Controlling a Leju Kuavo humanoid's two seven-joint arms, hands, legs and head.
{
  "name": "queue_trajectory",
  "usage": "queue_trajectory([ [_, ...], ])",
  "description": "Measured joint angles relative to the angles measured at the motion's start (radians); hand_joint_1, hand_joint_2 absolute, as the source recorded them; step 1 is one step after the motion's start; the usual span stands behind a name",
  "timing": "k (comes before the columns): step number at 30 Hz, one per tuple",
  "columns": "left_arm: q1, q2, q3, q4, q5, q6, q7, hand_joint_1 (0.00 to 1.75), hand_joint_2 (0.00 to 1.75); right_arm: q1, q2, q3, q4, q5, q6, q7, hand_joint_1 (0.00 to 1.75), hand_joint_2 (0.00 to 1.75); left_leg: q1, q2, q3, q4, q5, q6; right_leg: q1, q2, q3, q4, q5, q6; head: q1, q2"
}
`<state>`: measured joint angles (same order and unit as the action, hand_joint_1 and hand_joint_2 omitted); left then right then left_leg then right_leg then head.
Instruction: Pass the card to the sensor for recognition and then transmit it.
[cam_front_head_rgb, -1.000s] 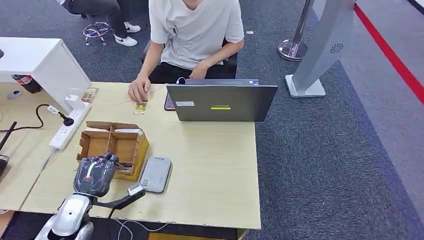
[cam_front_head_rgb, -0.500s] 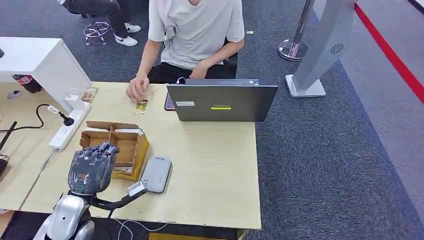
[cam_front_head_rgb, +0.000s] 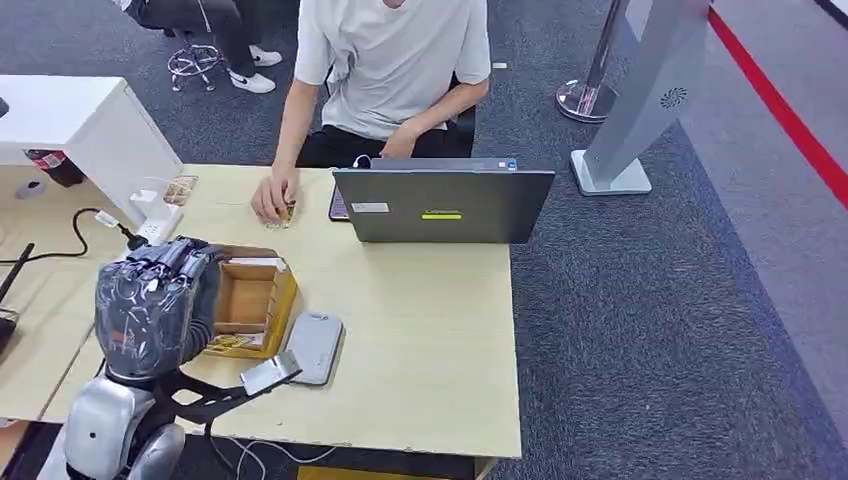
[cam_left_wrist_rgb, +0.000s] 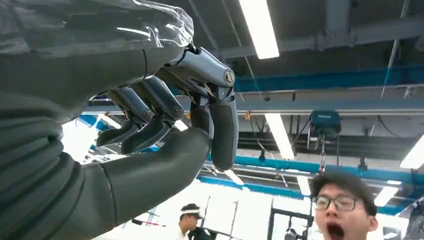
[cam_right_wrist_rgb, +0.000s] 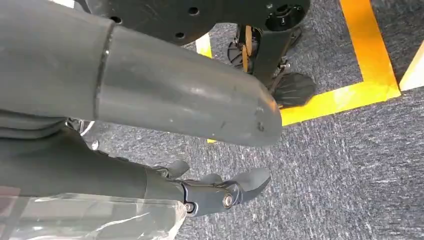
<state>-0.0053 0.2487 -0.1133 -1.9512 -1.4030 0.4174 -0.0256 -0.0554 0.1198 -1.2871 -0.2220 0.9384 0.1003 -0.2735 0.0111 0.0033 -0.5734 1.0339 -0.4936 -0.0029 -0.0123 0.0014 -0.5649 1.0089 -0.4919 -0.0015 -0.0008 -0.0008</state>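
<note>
One counter (cam_front_head_rgb: 430, 340), one laptop (cam_front_head_rgb: 443, 204), one cardboard box (cam_front_head_rgb: 250, 298), one grey sensor (cam_front_head_rgb: 313, 346), one power strip (cam_front_head_rgb: 150, 228), and perhaps two small packets (cam_front_head_rgb: 180, 189) near the seated person (cam_front_head_rgb: 385, 70).

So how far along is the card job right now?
Nothing looks done. The left hand is raised over the cardboard box, fingers curled, with no card visible in it. Still left: picking a card, presenting it to the grey card reader, then handing it on.
</note>
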Motion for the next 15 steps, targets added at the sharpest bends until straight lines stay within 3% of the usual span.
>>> queue_trajectory([
  [1, -0.024, 0.000, 0.000, 0.003, -0.004, -0.018, 0.010, 1.75, 1.75, -0.001, 0.000, 0.000, 0.000, 0.003, 0.004, 0.000, 0.00, 0.00, 0.000, -0.001, 0.000, 0.000, 0.000, 0.000, 0.000, -0.001, 0.000, 0.000, 0.000, 0.000, 0.000, 0.000],
  [2, -0.053, 0.001, 0.000, 0.015, -0.002, -0.038, 0.016, 0.00, 1.75, -0.003, 0.000, 0.000, 0.000, 0.005, 0.008, 0.000, 0.00, 0.00, 0.000, -0.001, 0.000, 0.000, 0.000, 0.000, 0.000, -0.001, 0.001, 0.000, 0.000, 0.000, 0.000, 0.000],
  [7, -0.086, 0.009, 0.000, 0.095, 0.061, -0.089, -0.006, 0.00, 1.75, -0.006, 0.005, 0.000, 0.000, 0.004, 0.006, 0.003, 0.00, 0.00, 0.000, 0.001, 0.001, 0.000, 0.000, 0.000, 0.000, 0.001, 0.001, 0.000, 0.001, 0.000, 0.000, 0.000],
  [15, 0.166, 0.045, 0.000, 0.119, 0.051, -0.073, -0.062, 0.00, 1.75, -0.002, 0.024, -0.007, 0.001, -0.009, -0.017, 0.014, 0.00, 0.00, 0.000, 0.002, 0.000, 0.000, -0.002, -0.001, 0.000, 0.003, 0.000, 0.000, -0.002, 0.000, 0.000, 0.000],
])
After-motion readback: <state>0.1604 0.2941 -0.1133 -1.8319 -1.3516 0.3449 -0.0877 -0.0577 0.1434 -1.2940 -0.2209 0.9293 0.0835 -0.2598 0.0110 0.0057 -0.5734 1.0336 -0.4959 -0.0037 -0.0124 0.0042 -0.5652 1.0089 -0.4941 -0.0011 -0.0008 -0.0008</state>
